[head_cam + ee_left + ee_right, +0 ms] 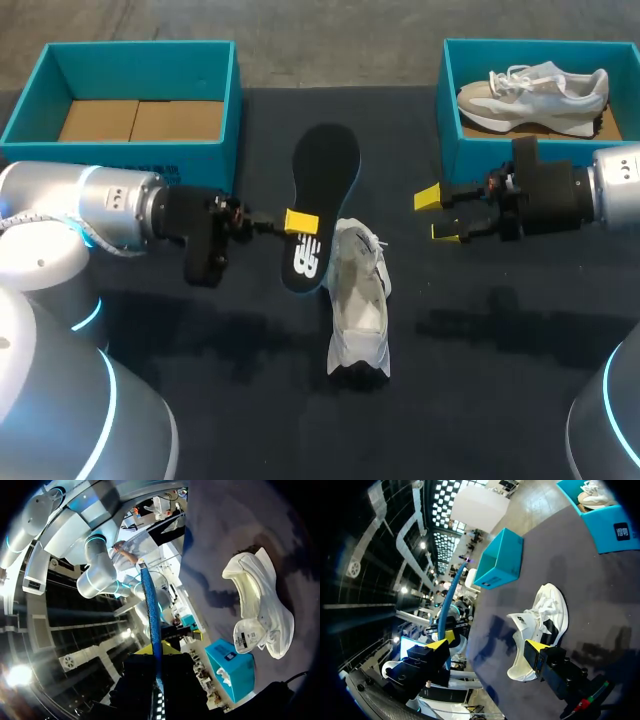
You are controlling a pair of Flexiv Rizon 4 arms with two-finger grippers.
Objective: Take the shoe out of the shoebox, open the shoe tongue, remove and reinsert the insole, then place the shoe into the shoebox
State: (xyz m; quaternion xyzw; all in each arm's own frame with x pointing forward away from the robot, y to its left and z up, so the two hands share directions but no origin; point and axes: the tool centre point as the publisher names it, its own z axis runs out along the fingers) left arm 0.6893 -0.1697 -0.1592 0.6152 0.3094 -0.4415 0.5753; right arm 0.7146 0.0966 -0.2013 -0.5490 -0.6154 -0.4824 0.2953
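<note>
Even overhead light; soft shadows on dark table (500,420); shoe (358,310) bright; glare in left wrist view.

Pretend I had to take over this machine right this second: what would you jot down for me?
Grippers: the left end effector is shut on the black insole, which sticks out ahead of it, next to the shoe. The right end effector is open and empty, between the shoe and the right shoebox.
Things: the shoe lies on the table, its opening spread wide. The left shoebox is empty; the right shoebox holds a second shoe.
Done: shoe out, insole out.
Left: slide the insole back in, then box the shoe, likely in the empty one.
</note>
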